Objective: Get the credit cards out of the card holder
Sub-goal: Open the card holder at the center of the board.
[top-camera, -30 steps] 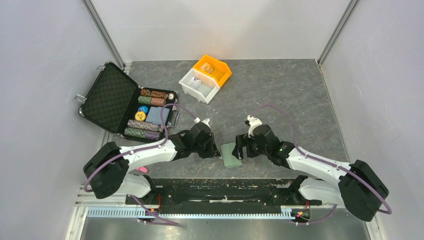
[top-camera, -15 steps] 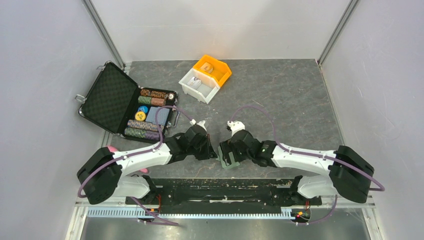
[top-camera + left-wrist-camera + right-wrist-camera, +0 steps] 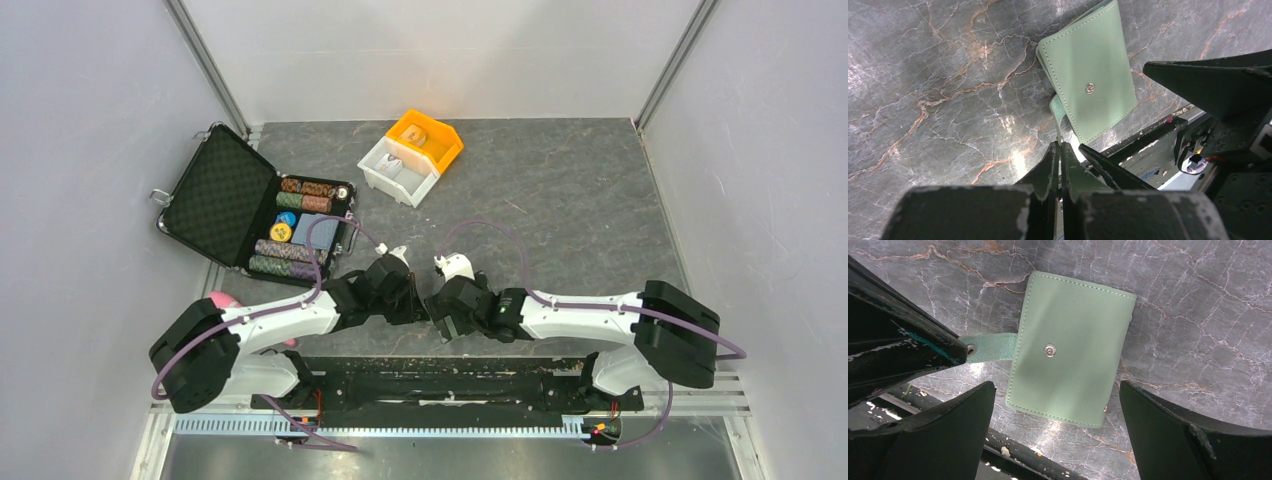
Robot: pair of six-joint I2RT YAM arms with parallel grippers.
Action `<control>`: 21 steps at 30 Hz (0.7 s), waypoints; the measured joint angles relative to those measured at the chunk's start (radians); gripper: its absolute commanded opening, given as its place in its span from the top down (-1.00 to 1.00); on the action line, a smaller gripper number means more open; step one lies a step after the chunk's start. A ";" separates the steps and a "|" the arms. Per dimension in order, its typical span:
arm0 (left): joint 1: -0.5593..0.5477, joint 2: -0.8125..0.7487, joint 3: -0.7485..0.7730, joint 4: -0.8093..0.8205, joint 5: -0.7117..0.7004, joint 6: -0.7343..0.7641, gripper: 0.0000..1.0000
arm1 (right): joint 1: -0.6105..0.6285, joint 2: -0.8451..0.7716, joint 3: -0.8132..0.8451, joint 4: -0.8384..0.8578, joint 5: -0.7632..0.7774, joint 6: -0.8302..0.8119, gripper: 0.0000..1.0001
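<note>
Two end effectors meet at the card holder (image 3: pixel 1073 347), lying shut on the desk (image 3: pixel 1198 315) near its front edge. The left end effector (image 3: pixel 1059 146) pinches the little tab (image 3: pixel 993 346); the right end effector (image 3: pixel 1057 390) hangs open above. No credit cards are out yet.

Left jaws block card holder (image 3: pixel 1070 347) tab side; right jaws flank long edges; far short edge unobstructed.

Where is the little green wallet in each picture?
Top view: hidden under the left gripper and right gripper, near the table's front edge.
Left wrist: the wallet is upper middle, tab pinched by the left gripper.
Right wrist: centre, inside the open right gripper.
Shared landmark: the wallet's silver snap.
</note>
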 measured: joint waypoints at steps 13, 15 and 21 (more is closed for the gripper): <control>0.000 -0.012 -0.026 0.000 0.000 0.000 0.95 | 0.044 0.051 0.012 -0.039 0.104 0.040 -0.96; 0.000 -0.013 -0.026 0.000 0.000 0.000 0.95 | 0.051 0.055 0.015 -0.039 0.106 0.041 -0.96; 0.000 -0.013 -0.030 0.000 -0.001 0.000 0.96 | 0.071 0.072 0.027 -0.038 0.108 0.043 -0.96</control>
